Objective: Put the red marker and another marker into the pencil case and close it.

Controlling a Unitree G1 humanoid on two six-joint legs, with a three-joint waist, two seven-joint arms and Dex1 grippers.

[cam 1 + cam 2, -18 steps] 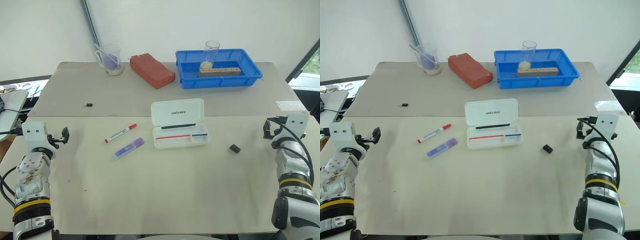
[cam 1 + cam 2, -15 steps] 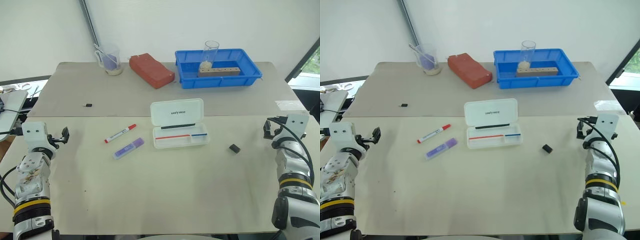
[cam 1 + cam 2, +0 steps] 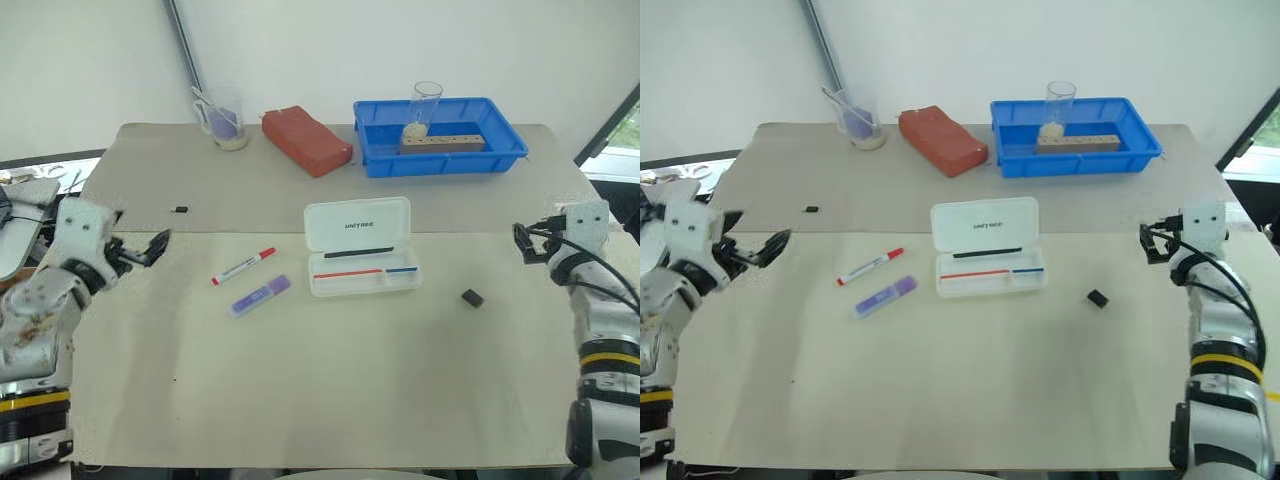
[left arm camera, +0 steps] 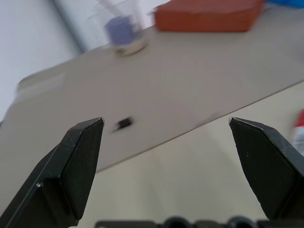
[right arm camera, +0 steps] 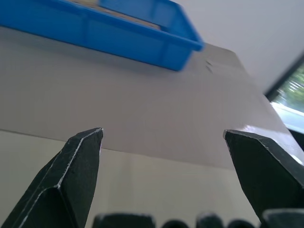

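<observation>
From the left eye, the pencil case point(image 3: 362, 247) lies open mid-worktop point(image 3: 300, 380), lid tipped back, thin pens already in its tray. The red marker point(image 3: 242, 266) rests just to its left, and another marker point(image 3: 258, 297), the chunky purple one, sits just below that, close by and not touching. The left tool point(image 3: 150, 247) hangs out at the left edge, well apart from both.

The right eye has the right tool point(image 3: 1152, 243) out wide on the far side, and a small dark block point(image 3: 1097, 298) between it and the case.

The left wrist view looks along black fingers point(image 4: 71, 171) spread wide, nothing between them; a red cap peeks in at the edge.

In the right wrist view the jaws are likewise apart and empty, with a blue tray point(image 5: 118, 28) beyond.

The danger: the two markers lie so close that a sloppy reach for the red one could knock the purple one rolling, or shove the light case.
</observation>
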